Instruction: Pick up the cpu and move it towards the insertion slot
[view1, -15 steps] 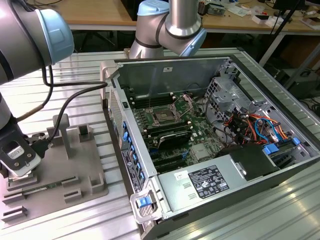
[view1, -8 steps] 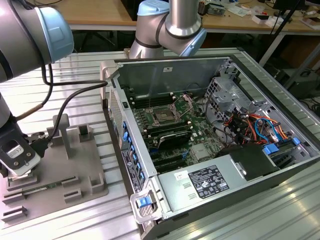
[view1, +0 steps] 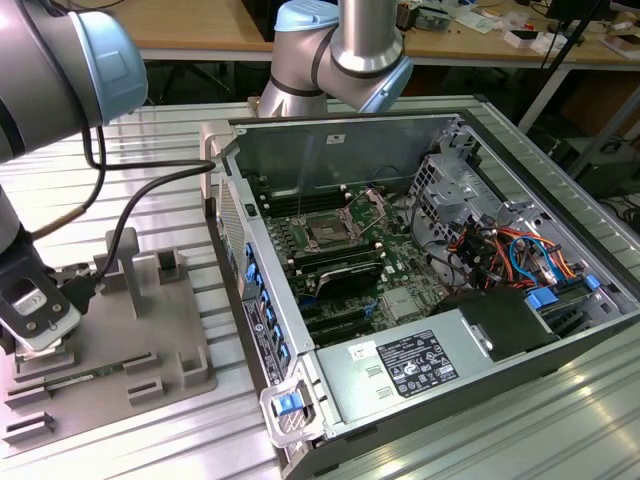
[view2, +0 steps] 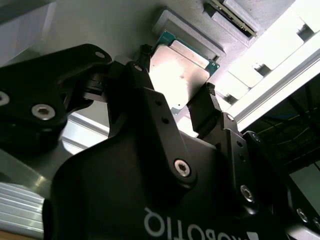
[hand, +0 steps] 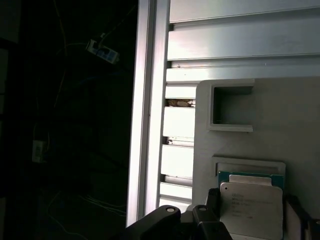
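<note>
Straddling | tool (view2: 178, 70) over cpu (hand: 252, 210) | cpu seated in grey tray (hand: 300, 125)

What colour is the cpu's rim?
The cpu has a teal-green board edge around its silvery metal top. It shows best in the second wrist view.

One cpu (view2: 182, 75), one insertion slot (view1: 328, 232), one grey tray (view1: 190, 335) (with raised blocks), one computer case (view1: 330, 150).
</note>
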